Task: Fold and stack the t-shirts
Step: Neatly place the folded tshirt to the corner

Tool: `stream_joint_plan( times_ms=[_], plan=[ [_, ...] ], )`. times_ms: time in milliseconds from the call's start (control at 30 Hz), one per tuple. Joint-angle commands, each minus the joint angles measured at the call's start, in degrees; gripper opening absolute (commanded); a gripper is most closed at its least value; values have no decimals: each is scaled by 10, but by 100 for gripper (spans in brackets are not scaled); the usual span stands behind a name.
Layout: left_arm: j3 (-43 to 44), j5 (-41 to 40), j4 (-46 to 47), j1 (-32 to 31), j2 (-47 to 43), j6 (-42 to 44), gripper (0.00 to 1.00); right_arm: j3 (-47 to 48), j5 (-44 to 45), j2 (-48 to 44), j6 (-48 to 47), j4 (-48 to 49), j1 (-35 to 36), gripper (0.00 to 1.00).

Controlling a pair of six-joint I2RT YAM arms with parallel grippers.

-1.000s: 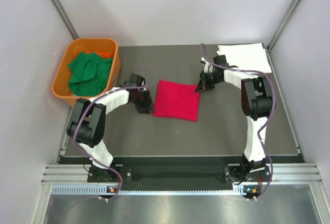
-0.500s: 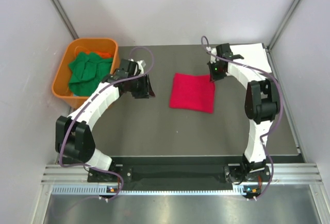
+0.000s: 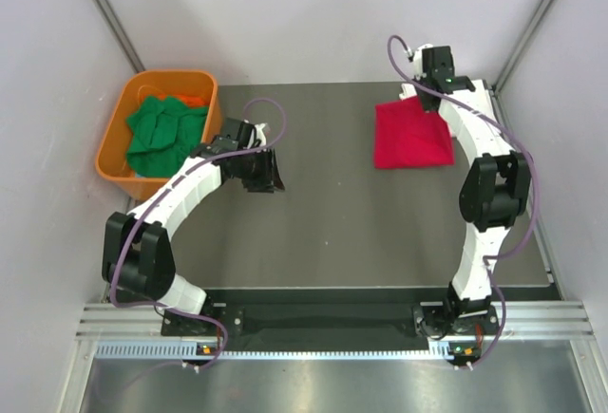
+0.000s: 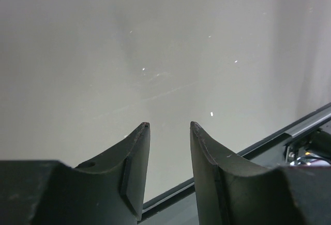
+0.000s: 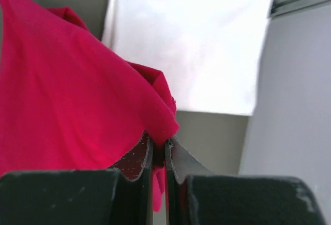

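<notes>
The folded bright red t-shirt [image 3: 410, 135] hangs at the back right of the table, and my right gripper [image 3: 419, 100] is shut on its far edge. In the right wrist view the red cloth [image 5: 67, 90] is pinched between the fingers of my right gripper [image 5: 159, 141], with the folded white t-shirt [image 5: 191, 44] lying flat just beyond it. Green t-shirts [image 3: 166, 133] lie crumpled in the tub. My left gripper [image 3: 271, 171] hovers left of the table's middle. Its jaws are open with nothing between them, and the left wrist view shows my left gripper [image 4: 168, 126] over bare table.
The orange plastic tub [image 3: 157, 76] stands at the back left corner. Grey walls close in both sides, and metal posts stand at the back corners. The table's front rail [image 4: 269, 142] shows at the lower right of the left wrist view.
My right gripper has carried the red t-shirt from the table's middle to the back right, next to the white one. My left arm has risen straight up, still open.
</notes>
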Motion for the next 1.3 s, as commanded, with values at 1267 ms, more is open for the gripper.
stream_joint_plan(
  times_ms=[1267],
  plan=[
    [-22,18,35,0,3,20,41,179,-63,51,-65,95,-137,0]
  ],
)
